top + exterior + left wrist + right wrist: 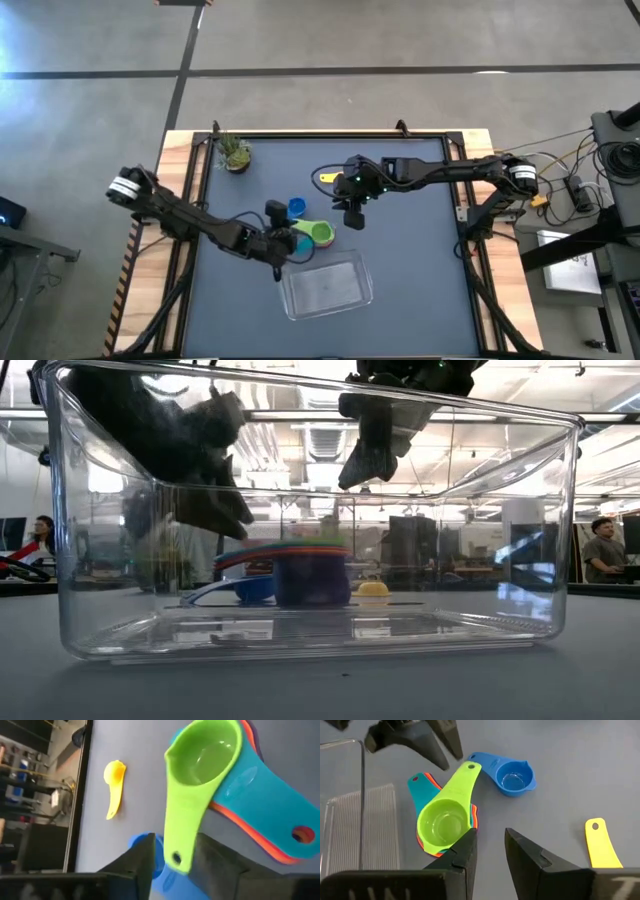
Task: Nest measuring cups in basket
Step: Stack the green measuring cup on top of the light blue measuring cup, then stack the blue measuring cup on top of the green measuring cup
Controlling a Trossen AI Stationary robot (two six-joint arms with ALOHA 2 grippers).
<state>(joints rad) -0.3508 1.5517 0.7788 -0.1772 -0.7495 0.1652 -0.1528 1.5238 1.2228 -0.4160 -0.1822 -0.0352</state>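
Note:
A nested stack of measuring cups (314,234) rests on the table just beyond the basket, green on top (442,822), then teal, orange, red and purple under it. The blue cup (296,208) and the yellow cup (330,178) lie apart, farther back. The clear basket (327,288) stands near the front edge and holds no cup. My left gripper (285,243) hovers open over the free end of the green handle (176,856), its fingers on either side of it without touching. My right gripper (352,216) hangs above the table beyond the stack, slightly open and holding nothing.
A small potted plant (235,153) stands at the far left corner. The raised black rim of the table (330,134) borders the dark mat. In the low view people sit at desks in the room behind (603,550). The mat to the right of the basket is bare.

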